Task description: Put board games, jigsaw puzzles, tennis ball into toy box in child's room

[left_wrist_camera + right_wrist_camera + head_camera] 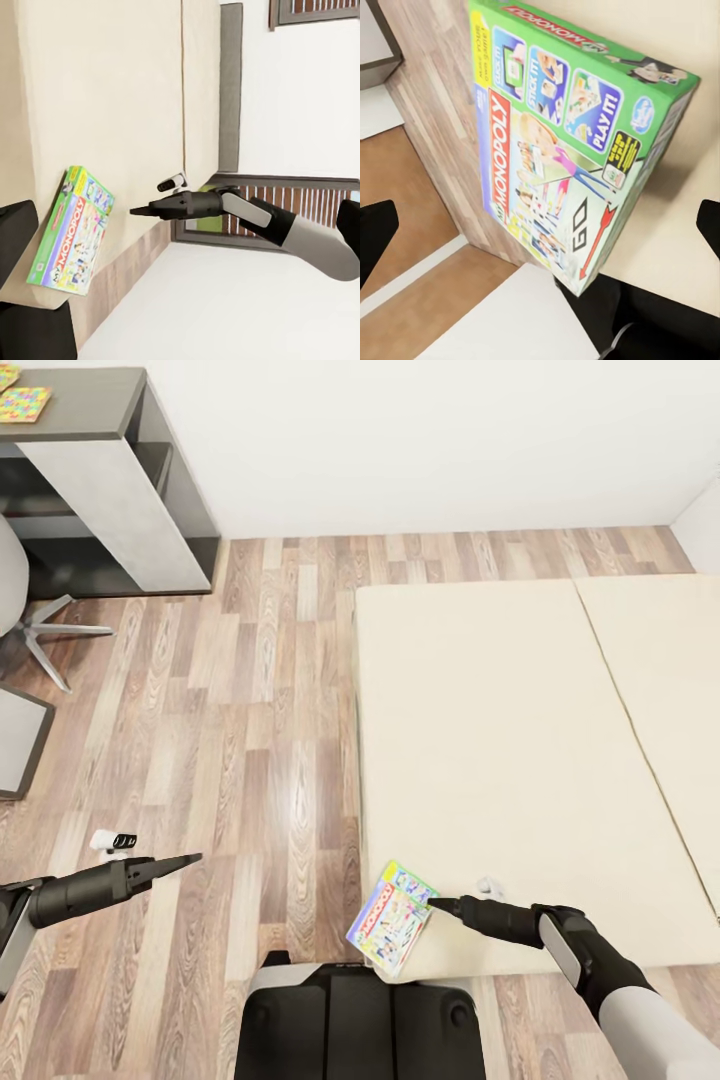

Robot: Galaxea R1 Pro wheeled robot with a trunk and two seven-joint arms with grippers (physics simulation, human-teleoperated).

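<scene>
Fetching the first board game [390, 917] from the bed [520, 760]; nothing lifted yet. Lying flat at the near corner of the beige mattress, a Monopoly box with green side and pale printed cover, one corner jutting a little over the bed's edge toward the robot's base; a second box perhaps beneath it, though impossible to tell.

Right claw [436, 903] level with the box, tips just beside its far edge, possibly touching; from the right wrist view, box [577, 142] centred between the two dark fingers [376, 225] at the picture's sides, jaws spread wide and holding nothing. Left claw [190, 857] out over the wood-plank floor [250, 690], well apart from the bed, fingers spread wide open and empty.

At the upper left of the head view, the dark grey lower section of the surface [80, 405] with two jigsaw puzzles [24, 403] on it, well apart from the bed; toy box not seen here.

Next move, as a judgement: easing the right claw forward so the fingers straddle the box's thin edge, then closing firmly; a flat, wide, smooth box, so likely to pivot or slip if pinched at a corner; better taken near the middle of a side, using the overhang to get a finger underneath. Afterwards, turning the base toward the surface.
</scene>
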